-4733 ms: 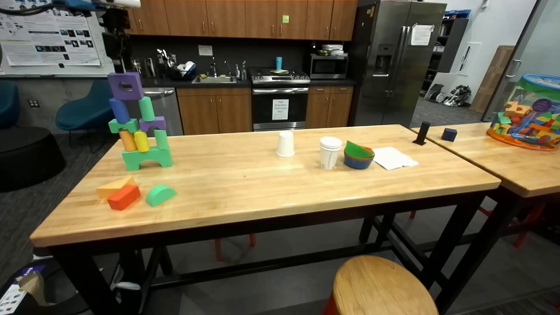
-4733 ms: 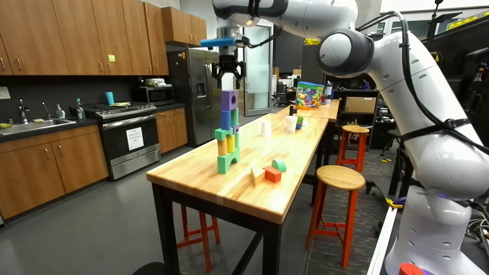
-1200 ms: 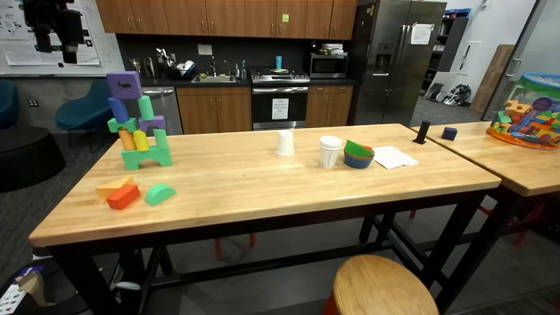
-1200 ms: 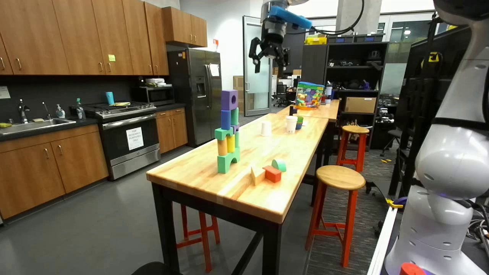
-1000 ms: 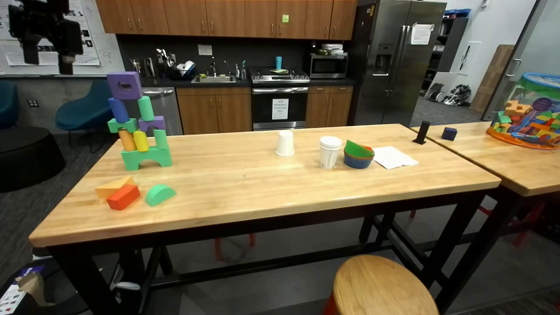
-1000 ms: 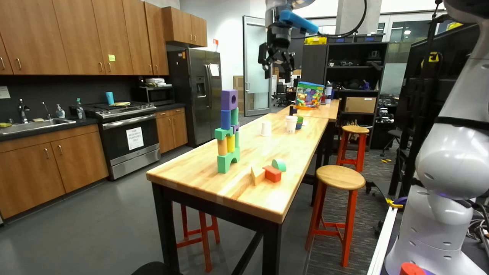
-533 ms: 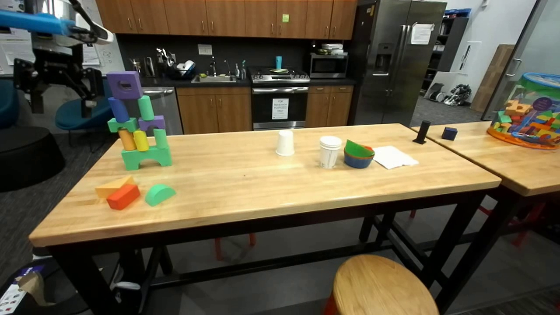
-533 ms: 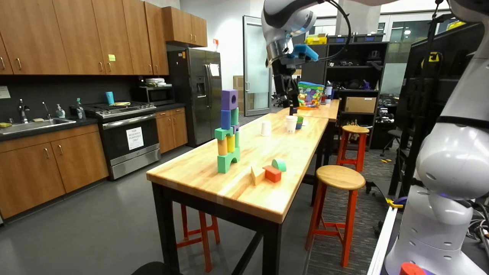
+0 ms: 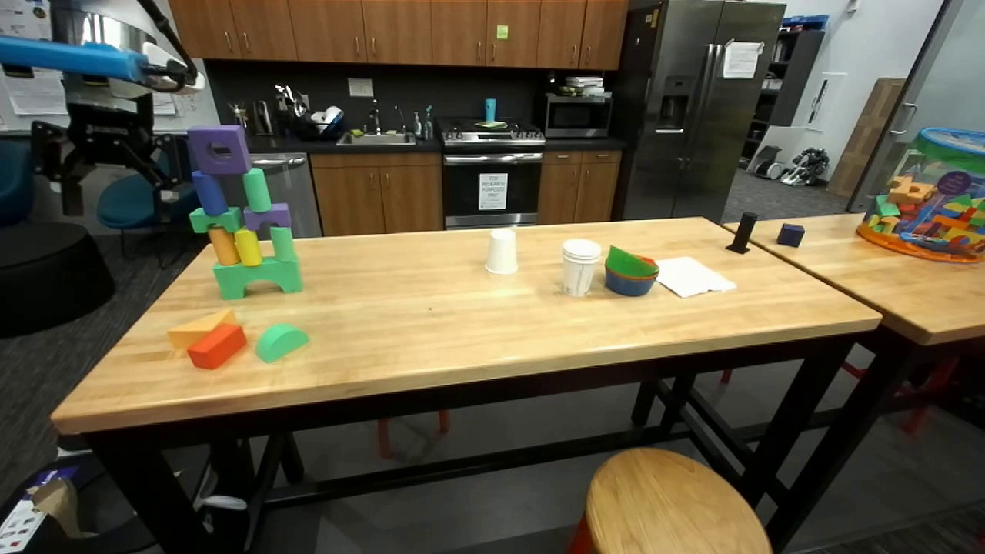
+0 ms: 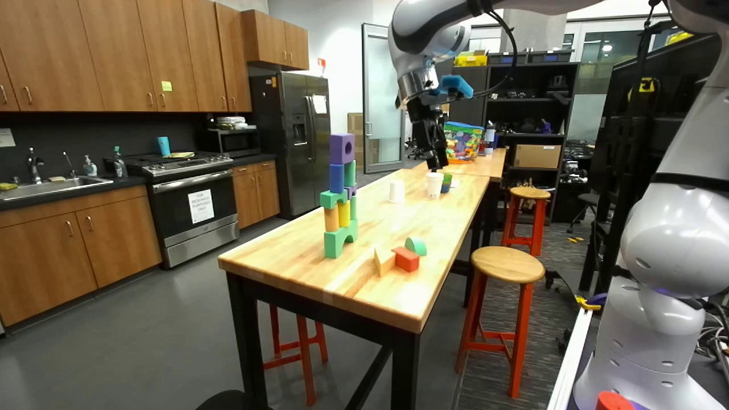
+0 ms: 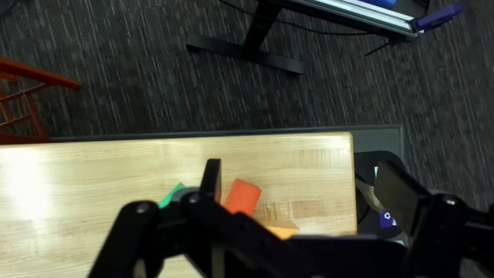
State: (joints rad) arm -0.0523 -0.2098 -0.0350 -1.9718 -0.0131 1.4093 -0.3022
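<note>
The red block (image 11: 242, 196) lay on the table (image 9: 431, 338) below your gripper (image 9: 118, 201), and its fingers (image 11: 210, 177) stood wide apart with nothing between them. The orange wedge (image 9: 192, 331) sat just beside the red block, though whether the two touched was hard to tell; a finger pushed in there could have shoved one against the other. Next out, the green half-round (image 9: 282, 342) looked liable to rock if its curve was clipped. Your gripper leaned, so a grip taken at that slant might have let a block twist loose. To the gripper's side rose the block tower (image 10: 333, 199), capped by a purple block (image 10: 338, 149); had you swung that way, a knock would likely have toppled it, tall and narrow as it was.
</note>
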